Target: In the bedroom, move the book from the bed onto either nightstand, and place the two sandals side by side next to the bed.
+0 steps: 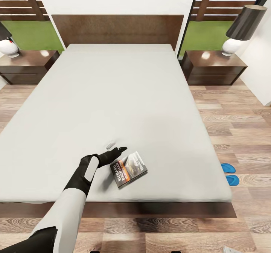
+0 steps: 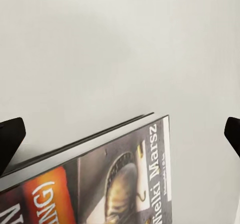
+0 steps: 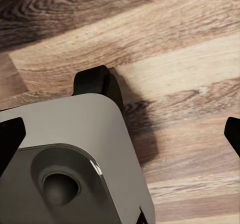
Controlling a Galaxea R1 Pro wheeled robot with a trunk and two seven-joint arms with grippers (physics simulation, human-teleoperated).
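left gripper (image 1: pixel 116 150) wide open, holding nothing, low by book (image 1: pixel 128 169) on bed (image 1: pixel 124 95) to grab it | right gripper (image 3: pixel 120 134) open, empty, over floor (image 3: pixel 190 59)

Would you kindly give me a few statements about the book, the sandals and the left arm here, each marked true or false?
1. The book lies on the bed, near its foot edge. True.
2. The left gripper has its jaws shut on the book. False: in the left wrist view the jaws stand wide apart with the book between them and nothing clamped.
3. Both sandals are on the wood floor beside the bed. True.
4. The book sits on a nightstand. False: that nightstand carries a lamp, and the book is on the mattress.
5. The book's cover faces down. False: its lettering and picture face up.
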